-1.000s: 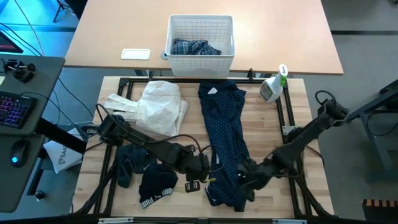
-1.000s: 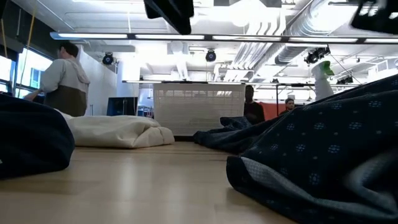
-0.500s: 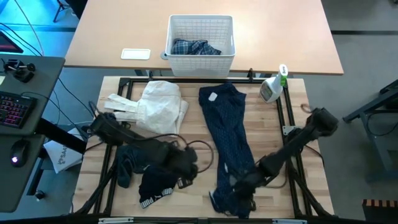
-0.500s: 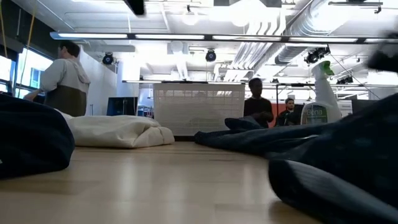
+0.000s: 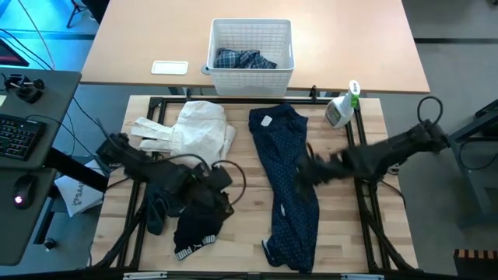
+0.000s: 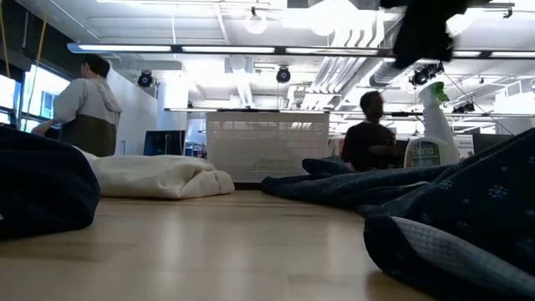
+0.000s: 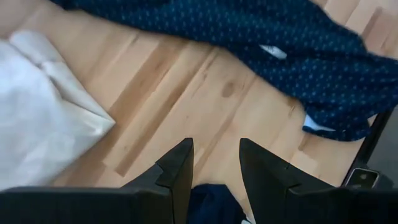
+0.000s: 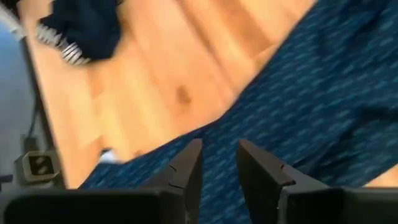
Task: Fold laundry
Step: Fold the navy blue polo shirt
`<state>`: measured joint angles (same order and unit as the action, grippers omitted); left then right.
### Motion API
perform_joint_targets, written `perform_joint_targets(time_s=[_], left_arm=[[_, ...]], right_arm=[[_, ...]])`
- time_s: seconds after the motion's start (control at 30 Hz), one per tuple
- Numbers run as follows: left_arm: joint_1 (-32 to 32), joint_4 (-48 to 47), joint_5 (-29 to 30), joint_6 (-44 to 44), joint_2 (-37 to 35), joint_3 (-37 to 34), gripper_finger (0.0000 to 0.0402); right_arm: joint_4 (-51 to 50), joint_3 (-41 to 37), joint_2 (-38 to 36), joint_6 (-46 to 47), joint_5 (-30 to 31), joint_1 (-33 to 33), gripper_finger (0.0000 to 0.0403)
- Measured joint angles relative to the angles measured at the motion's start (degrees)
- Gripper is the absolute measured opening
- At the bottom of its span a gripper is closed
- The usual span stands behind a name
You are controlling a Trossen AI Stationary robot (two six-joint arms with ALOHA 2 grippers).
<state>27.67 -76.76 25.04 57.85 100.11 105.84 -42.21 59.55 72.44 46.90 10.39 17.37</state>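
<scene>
The navy shirt with tiny white dots (image 5: pixel 296 218) lies stretched lengthwise down the table's middle, collar at the far end; the left wrist view also shows it (image 7: pixel 298 56). My right gripper (image 5: pixel 300 169) hovers open above the shirt's middle (image 8: pixel 323 81), touching nothing. My left gripper (image 5: pixel 224 187) hangs open to the shirt's left, above bare wood (image 7: pixel 216 146), nothing between its fingers. A black piece with a striped band (image 5: pixel 194 233) and a dark blue piece (image 5: pixel 159 206) lie crumpled near the left arm. A plaid shirt (image 5: pixel 245 59) sits in the basket.
A cream garment (image 5: pixel 194 132) lies at the table's far left. The white lattice basket (image 5: pixel 250 78) stands on the desk beyond the far edge. A spray bottle (image 5: pixel 340 109) stands at the far right. People show in the room behind (image 6: pixel 84 104).
My right gripper has gone up and from the shirt's near end toward the far edge, over its middle. My left gripper has risen and drawn back toward the table's left, away from the shirt. The shirt's near part, bunched and pulled leftward before, now lies straight and narrower.
</scene>
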Motion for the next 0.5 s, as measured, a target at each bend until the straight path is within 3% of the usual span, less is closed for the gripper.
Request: perform_joint_targets(time_s=[0.1,0.27,0.4,0.5], left_arm=[[-1.1,-0.9,1.6,-1.5,-3.2,0.0,0.0117],[-2.8,-7.6,9.7,-0.8,-10.2,0.0,0.0116],[-4.1,-13.6,16.6,0.3,-15.3,-0.2,0.0116],[-6.7,-12.4,17.6,-2.8,-19.6,-2.6,0.0114]], right_arm=[[1.1,0.0,0.8,-8.0,-7.0,-11.5,0.0116],[9.8,0.0,5.4,-18.1,-13.7,-28.5,0.0156],[18.1,0.0,11.5,-22.4,-15.5,-38.4,0.0189],[23.0,0.0,16.9,-24.6,-16.4,-43.8,0.0202]])
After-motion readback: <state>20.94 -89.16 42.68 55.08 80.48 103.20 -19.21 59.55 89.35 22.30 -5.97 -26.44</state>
